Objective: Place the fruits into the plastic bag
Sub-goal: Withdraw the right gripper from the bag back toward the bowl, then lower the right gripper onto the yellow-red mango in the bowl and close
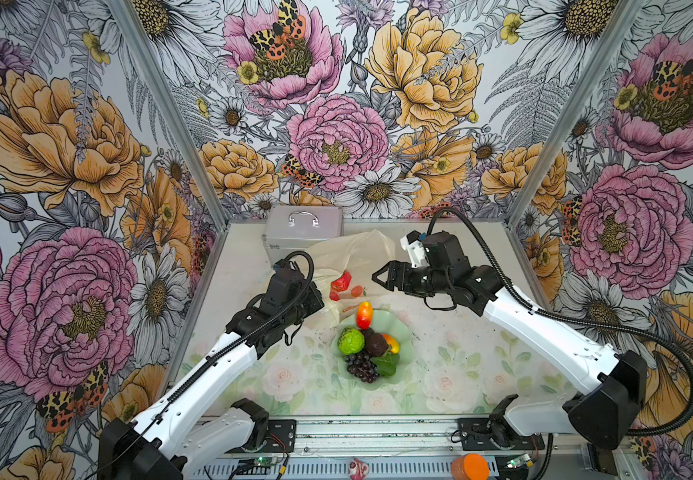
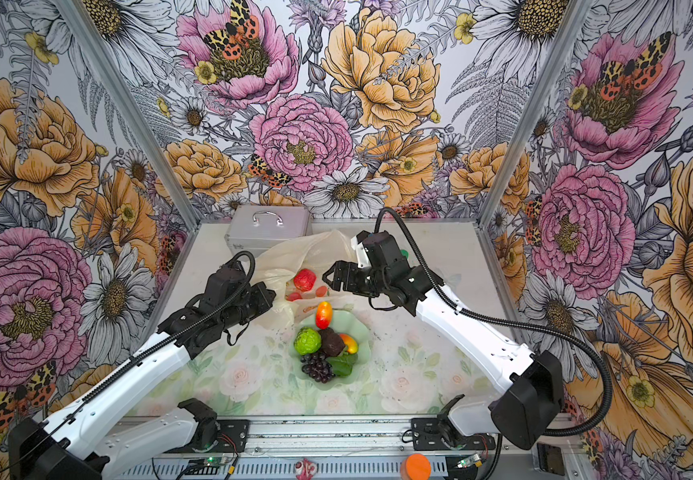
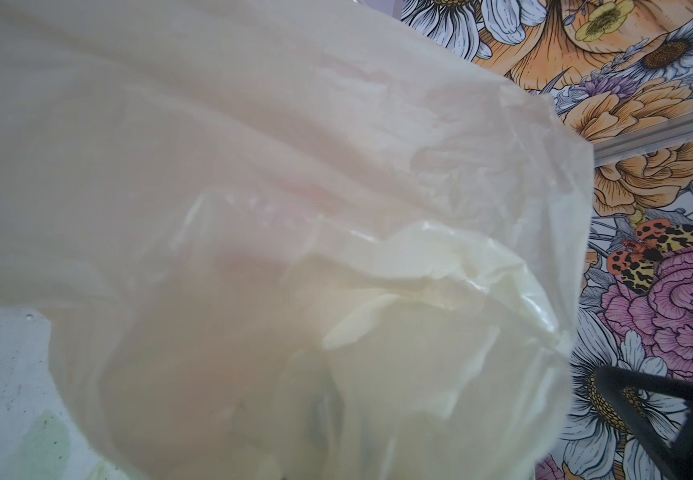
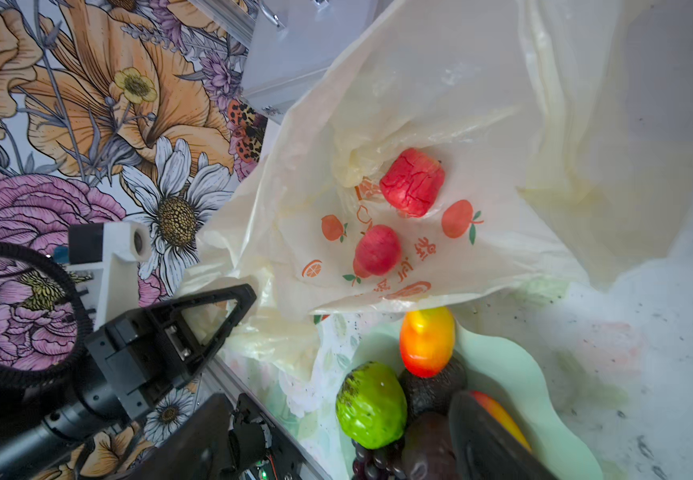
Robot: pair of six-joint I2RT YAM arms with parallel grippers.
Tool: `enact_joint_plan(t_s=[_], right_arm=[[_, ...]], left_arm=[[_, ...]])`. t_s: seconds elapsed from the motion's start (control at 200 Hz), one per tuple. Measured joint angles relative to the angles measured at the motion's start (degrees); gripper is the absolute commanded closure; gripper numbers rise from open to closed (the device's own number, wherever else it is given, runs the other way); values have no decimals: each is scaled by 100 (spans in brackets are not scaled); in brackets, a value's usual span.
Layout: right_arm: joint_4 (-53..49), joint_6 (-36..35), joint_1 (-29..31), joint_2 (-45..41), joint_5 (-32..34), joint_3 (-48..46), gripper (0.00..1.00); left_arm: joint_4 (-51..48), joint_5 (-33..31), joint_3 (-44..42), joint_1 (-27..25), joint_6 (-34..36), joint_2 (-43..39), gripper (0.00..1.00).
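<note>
Walls (image 1: 336,124) on three sides in loud floral wallpaper, pink and orange peonies, white daisies, spotted moths, joined by bare aluminium corner posts (image 1: 165,104). Tabletop (image 1: 482,361) is white, faded rose-and-leaf print toward the front, plain with dark specks toward the back; silver metal case (image 1: 302,232) with a handle sits against the back wall, slotted metal rail (image 1: 378,434) runs along the front edge. Light is soft and even
</note>
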Motion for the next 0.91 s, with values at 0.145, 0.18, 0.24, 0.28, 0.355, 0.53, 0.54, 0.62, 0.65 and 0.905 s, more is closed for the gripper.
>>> enact_joint_plan(t_s=[0.145, 0.18, 0.24, 0.28, 0.355, 0.53, 0.54, 0.62, 0.65, 0.905], right_arm=[[-476, -280, 72, -87, 129, -50, 14], [-560, -334, 107, -87, 153, -50, 14], [-715, -422, 177, -87, 212, -52, 14], [-791, -463, 229, -87, 247, -52, 14], [-927, -544, 337, -83, 299, -52, 14], [-1147, -699, 608, 70, 413, -50, 13], [-1152, -704, 616, 83, 415, -50, 13], [-1266, -763, 741, 291, 459, -31, 11], [-1305, -772, 776, 374, 476, -11, 10], [-1563, -929, 1038, 1154, 597, 420, 9]], left_arm=[[2, 22, -7, 35, 0, 0, 100], [4, 35, -11, 59, 2, 0, 100], [7, 57, -22, 90, 2, 2, 100], [13, 79, -37, 109, 2, 7, 100], [22, 127, -55, 114, 2, 17, 100], [55, 219, -109, 177, 4, 42, 100], [55, 225, -111, 181, 4, 44, 100], [55, 278, -118, 219, 7, 44, 100], [57, 289, -118, 227, 4, 44, 100], [66, 339, -118, 262, 4, 44, 100]])
